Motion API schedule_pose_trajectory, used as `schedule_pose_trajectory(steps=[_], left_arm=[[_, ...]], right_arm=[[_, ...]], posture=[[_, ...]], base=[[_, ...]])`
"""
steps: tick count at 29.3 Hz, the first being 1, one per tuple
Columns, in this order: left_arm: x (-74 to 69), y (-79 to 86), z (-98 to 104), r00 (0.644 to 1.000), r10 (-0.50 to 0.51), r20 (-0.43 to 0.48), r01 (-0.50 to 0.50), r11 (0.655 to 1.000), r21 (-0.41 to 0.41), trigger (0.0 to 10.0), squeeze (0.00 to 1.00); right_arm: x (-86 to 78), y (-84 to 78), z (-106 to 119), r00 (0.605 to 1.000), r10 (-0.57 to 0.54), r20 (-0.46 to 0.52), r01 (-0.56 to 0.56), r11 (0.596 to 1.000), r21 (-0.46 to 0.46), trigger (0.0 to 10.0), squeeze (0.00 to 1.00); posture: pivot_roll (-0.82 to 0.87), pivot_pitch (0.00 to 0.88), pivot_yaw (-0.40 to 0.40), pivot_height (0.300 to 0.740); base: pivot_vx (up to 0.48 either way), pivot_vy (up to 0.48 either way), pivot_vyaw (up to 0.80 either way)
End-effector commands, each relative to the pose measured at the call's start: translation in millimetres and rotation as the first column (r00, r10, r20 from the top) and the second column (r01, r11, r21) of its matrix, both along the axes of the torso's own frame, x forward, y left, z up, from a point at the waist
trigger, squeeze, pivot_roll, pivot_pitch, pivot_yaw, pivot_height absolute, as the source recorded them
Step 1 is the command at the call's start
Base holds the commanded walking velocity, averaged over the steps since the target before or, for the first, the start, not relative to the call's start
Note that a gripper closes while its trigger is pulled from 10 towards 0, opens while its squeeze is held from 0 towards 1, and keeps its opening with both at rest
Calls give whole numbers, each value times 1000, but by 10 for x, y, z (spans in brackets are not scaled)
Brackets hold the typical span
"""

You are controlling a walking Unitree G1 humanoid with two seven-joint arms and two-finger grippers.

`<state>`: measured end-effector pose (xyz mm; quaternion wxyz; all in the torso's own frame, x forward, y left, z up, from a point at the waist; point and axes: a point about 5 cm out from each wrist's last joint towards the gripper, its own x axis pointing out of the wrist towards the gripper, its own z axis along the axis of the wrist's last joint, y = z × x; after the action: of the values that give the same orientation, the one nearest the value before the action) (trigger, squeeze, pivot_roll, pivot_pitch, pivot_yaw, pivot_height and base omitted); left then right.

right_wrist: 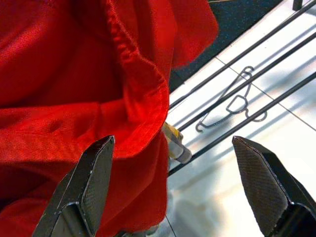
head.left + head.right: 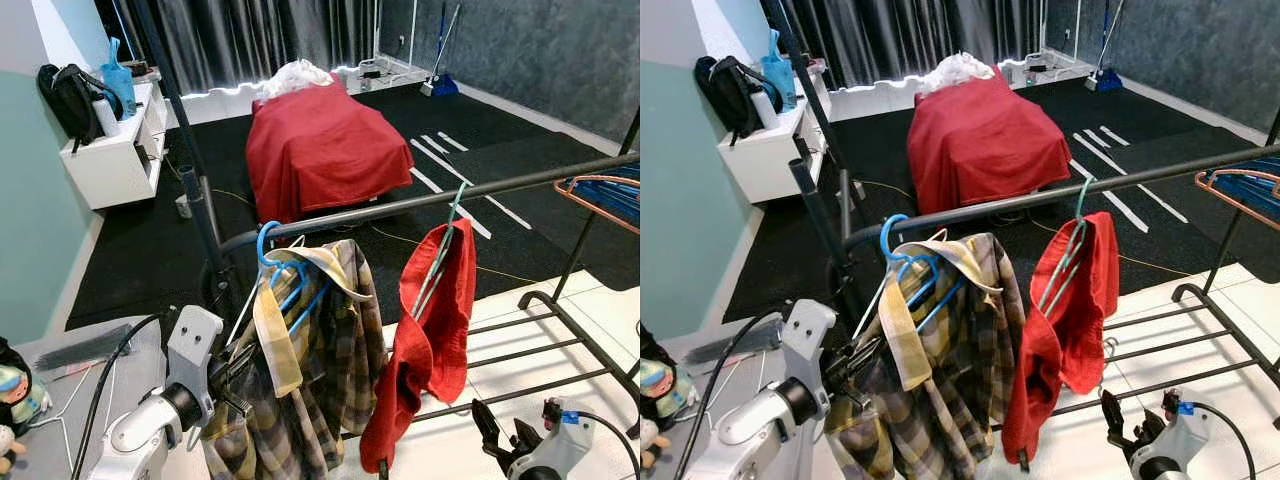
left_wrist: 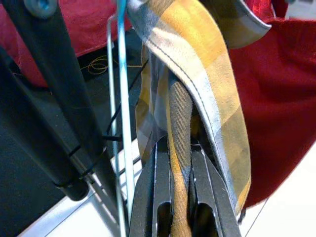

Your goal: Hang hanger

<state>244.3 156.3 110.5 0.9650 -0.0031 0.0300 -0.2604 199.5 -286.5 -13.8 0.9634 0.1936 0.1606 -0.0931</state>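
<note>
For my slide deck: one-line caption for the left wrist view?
Left pincer shut on plaid shirt beside the rack post.

blue hanger (image 2: 283, 272) mostly hidden under plaid shirt (image 2: 310, 370), orange hangers (image 2: 605, 195) cut off at 3 o'clock, shirt hem cut off at 6 o'clock

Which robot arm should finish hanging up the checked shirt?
Left, probably. The left gripper is shut on the plaid shirt, whose blue hanger is hooked on the rail. The right gripper is open beside the red garment.
</note>
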Motion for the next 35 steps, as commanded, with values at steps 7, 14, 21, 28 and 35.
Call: schedule_pose_trajectory(steps=[7,14,21,28,35], left_arm=[[209,-218,682,971,-20,240,49,992,-115,3804,0],[146,-299,683,970,-76,229,101,990,-100,5451,0],[-84,5,136,999,-10,51,7,999,52,9490,0],[-252,201,-169,997,70,-45,-63,989,135,10000,0],[-354,288,-381,989,125,-79,-108,976,186,10000,0]], right_arm=[[32,43,-5,1000,14,-3,-14,1000,13,10000,0],[26,44,-7,1000,12,-3,-12,1000,13,10000,0],[17,39,-8,1000,15,-3,-15,1000,18,10000,0],[23,27,-5,1000,17,-5,-16,1000,20,10000,0],[40,19,1,1000,16,-7,-16,1000,19,10000,0]], posture=[[-207,0,64,740],[-206,0,66,740],[-190,0,58,740],[-184,0,53,740],[-179,0,49,740]], base=[[0,0,0],[0,0,0],[0,0,0],[0,0,0],[0,0,0]])
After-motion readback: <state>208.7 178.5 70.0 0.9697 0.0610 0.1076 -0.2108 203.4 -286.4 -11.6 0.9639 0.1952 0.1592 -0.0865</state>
